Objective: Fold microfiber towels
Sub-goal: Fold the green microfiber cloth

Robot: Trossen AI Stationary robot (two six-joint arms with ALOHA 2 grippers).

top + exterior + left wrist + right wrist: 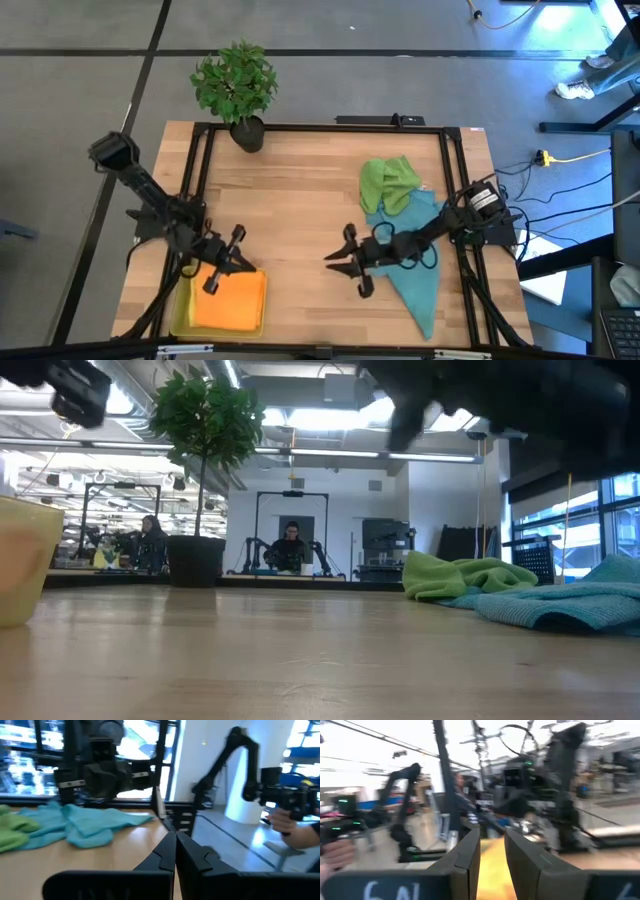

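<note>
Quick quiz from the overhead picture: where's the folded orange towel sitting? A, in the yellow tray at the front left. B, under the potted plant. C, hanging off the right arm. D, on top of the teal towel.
A: the orange towel lies flat in the yellow tray, below the left end effector.

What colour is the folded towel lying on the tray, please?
Orange; the folded towel shows best in the high view.

The scene is brightly and evenly lit from overhead; ceiling light strips [300,452] glare in the low view. Strong motion blur is seen in both wrist views. Soft, faint shadows are cast on the table [300,200].
</note>
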